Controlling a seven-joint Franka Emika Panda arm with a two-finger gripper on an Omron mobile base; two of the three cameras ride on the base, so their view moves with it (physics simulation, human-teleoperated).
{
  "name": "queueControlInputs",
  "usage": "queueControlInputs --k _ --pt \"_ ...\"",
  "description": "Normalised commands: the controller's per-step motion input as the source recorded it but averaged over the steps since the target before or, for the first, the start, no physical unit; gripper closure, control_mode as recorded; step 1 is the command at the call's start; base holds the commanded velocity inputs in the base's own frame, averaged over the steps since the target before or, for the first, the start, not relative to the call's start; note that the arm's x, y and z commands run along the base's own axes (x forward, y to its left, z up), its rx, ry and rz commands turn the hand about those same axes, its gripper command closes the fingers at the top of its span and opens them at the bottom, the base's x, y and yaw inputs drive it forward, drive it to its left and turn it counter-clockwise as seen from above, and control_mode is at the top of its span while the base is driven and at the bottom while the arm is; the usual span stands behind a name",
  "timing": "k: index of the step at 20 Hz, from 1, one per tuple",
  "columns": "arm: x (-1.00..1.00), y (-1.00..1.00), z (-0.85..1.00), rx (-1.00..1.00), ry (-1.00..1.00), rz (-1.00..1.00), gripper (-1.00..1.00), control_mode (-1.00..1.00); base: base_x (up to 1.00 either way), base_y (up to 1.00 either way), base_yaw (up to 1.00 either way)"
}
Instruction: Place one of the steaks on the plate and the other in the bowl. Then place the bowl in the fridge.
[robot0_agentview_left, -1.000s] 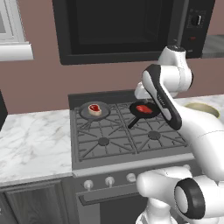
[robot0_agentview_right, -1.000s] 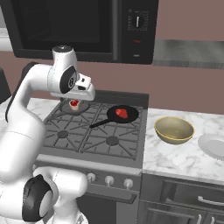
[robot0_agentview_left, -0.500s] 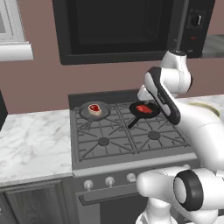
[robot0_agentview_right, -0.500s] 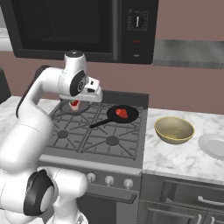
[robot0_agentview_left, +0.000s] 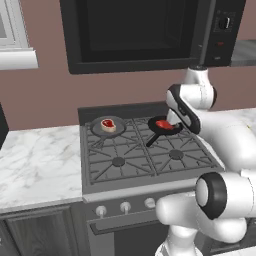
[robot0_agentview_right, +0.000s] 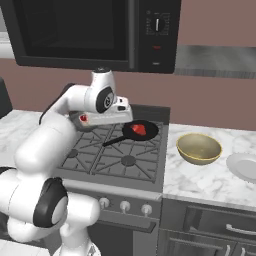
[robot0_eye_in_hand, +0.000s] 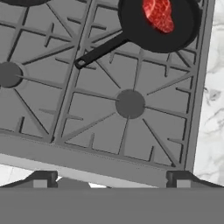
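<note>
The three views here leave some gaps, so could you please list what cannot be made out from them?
- Left steak: in the right base view the arm covers most of it.
- Bowl and plate: the arm blocks them in the left base view; the right base view's edge crops the plate.
- Steak in the black pan: cut off by the hand view's top edge.
- Gripper: open, fingertips barely showing.
- Fridge: outside all views.
</note>
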Motion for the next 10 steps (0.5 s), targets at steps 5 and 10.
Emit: queueControlInputs --k 5,10 --pt "0.54 -0.35 -0.1 0.0 0.02 0.16 -1.0 -1.0 0.0 0.0 0.0" --pt "0.5 -0.07 -0.2 0.0 0.02 0.1 -1.0 -1.0 0.0 0.0 0.0"
